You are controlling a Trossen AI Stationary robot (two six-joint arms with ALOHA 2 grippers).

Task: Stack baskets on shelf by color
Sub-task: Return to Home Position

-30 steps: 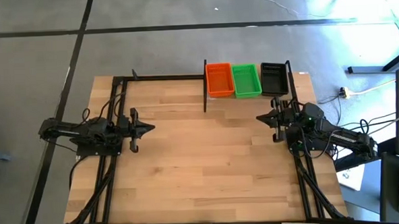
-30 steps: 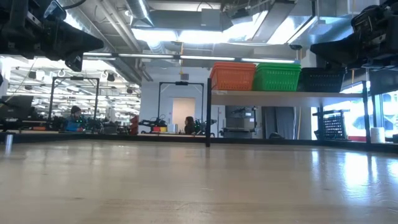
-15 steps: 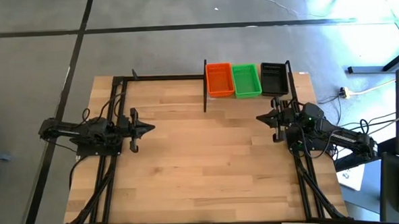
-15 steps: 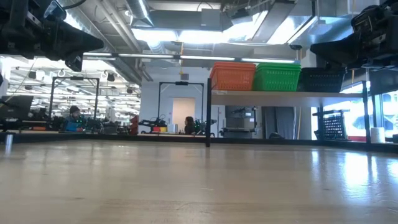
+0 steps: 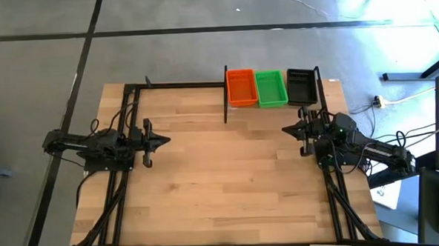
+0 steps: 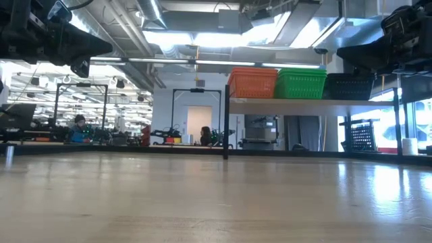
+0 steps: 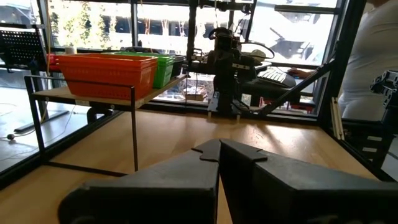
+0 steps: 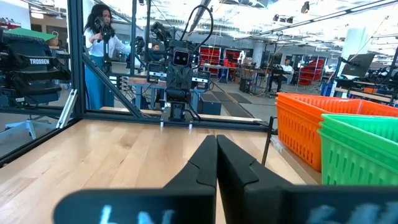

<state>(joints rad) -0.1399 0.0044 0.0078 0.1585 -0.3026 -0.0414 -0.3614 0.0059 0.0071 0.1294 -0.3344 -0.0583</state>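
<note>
Nothing on the table (image 5: 222,175) has moved in the last second: both arms stay where they were, and only a seated person (image 6: 80,128) far off in the room has shifted a little. The left gripper (image 5: 164,140) hangs over the left side of the table, pointing inward, and its wrist view shows the two fingers (image 7: 205,155) pressed together with nothing between them. The right gripper (image 5: 286,129) sits at the right side, just in front of the shelf (image 6: 283,102), and is likewise closed and empty. On the shelf at the far right corner the baskets stand side by side by colour: orange baskets (image 5: 241,87) on the left, green baskets (image 5: 271,88) in the middle, black baskets (image 5: 300,86) on the right. The number in each pile cannot be counted.
</note>
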